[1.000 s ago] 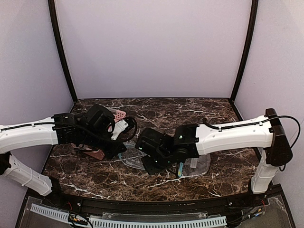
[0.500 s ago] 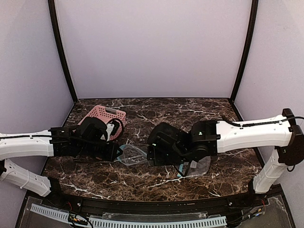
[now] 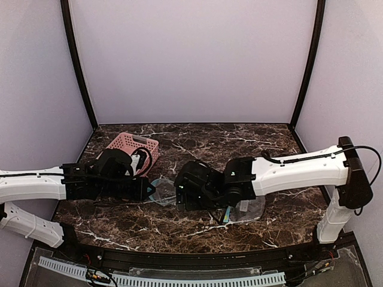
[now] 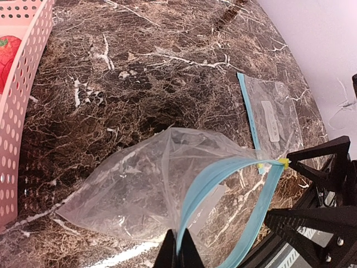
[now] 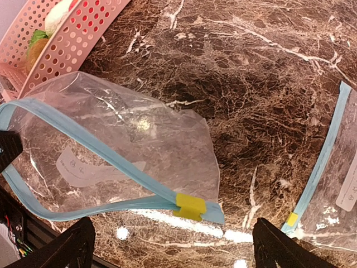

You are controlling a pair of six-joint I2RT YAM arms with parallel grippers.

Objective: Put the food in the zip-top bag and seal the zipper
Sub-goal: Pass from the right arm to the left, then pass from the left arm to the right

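A clear zip-top bag (image 4: 134, 190) with a blue zipper strip (image 4: 220, 181) hangs with its mouth gaping. My left gripper (image 4: 178, 255) is shut on its blue rim. The yellow slider (image 5: 191, 206) sits at the bag's far corner, just ahead of my right gripper (image 5: 173, 251), which is open wide and touches nothing. From above, the bag (image 3: 163, 192) lies between the left gripper (image 3: 149, 190) and the right gripper (image 3: 179, 194). The food is in the pink basket (image 5: 83, 33): a whitish piece (image 5: 58, 14), a green sprig (image 5: 38, 38), a brown-orange bun (image 5: 34, 51) and a red piece (image 4: 8, 53).
The pink basket (image 3: 128, 146) stands at the back left, just behind my left arm. A second zip-top bag (image 3: 251, 206) lies flat on the marble table (image 3: 239, 143) under my right forearm, its blue strip (image 5: 321, 167) close to the right gripper.
My right gripper has opened wide and shifted left toward the bag's slider corner. My left arm came down from over the basket, still shut on the bag's rim.
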